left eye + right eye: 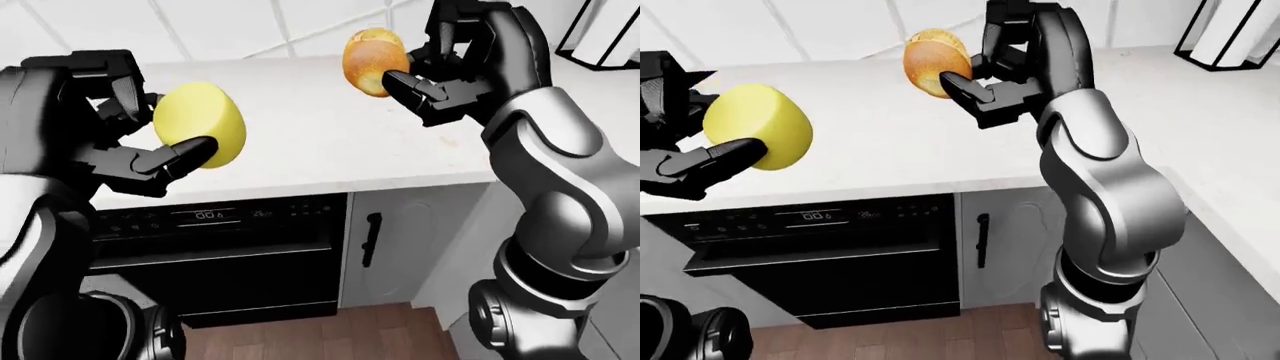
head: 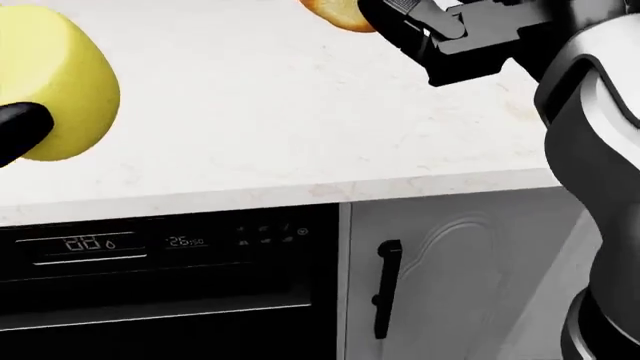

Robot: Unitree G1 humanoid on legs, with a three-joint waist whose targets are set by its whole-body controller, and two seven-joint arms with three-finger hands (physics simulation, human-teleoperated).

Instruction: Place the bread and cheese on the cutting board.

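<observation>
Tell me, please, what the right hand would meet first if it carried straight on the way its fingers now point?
Probably nothing beyond the bread that the right hand already holds; past it only bare white counter shows toward the view's left, though depth is unclear.

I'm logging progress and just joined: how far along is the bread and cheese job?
Pickup looks done: the left hand grips the cheese, the right hand the bread, both above the counter. No cutting board shows, so both placements remain.
</observation>
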